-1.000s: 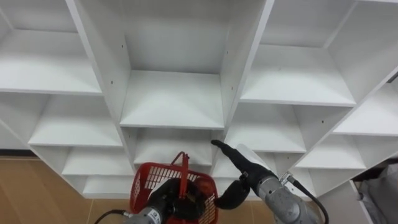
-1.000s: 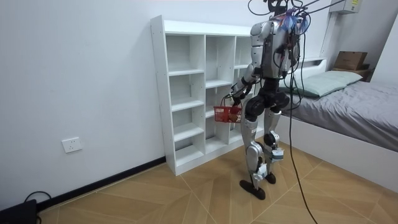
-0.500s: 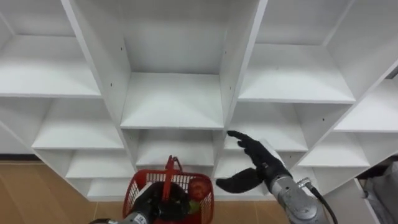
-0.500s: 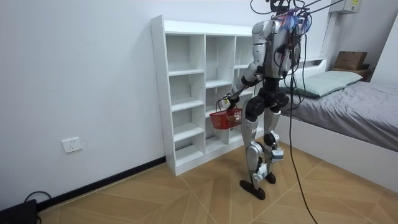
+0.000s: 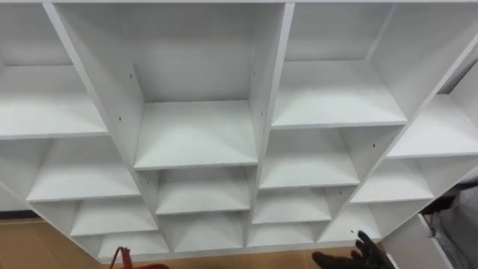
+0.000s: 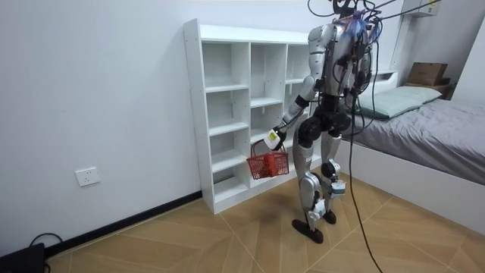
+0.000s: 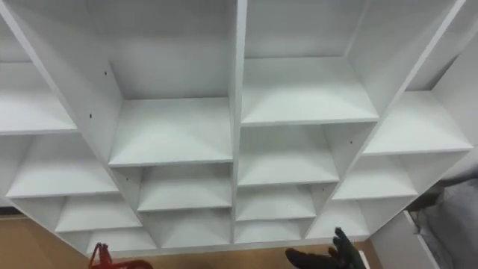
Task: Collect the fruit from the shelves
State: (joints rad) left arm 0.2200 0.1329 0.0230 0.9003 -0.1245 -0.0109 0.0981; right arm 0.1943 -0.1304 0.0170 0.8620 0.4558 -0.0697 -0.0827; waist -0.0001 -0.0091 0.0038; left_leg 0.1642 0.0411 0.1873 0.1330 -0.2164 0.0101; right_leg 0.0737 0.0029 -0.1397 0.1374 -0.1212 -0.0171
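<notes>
While the left eye view looks down the closet point(image 5: 194, 142), every compartment in sight is bare. The red basket point(image 5: 119, 258) shows its handle lower left. The right hand point(image 5: 364, 254), lower right, is spread and empty.

Right eye view: same findings.

Room view: the left hand point(image 6: 272, 139) grasps the basket's handle beside the lower shelves; fruit inside cannot be told.

Judgement: searching step; next, check the remaining compartments.

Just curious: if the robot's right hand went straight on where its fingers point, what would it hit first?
The right hand would likely meet the closet, at a bottom compartment right of the middle; nothing shows between, though depth is unclear. The left hand holds the red basket.
</notes>
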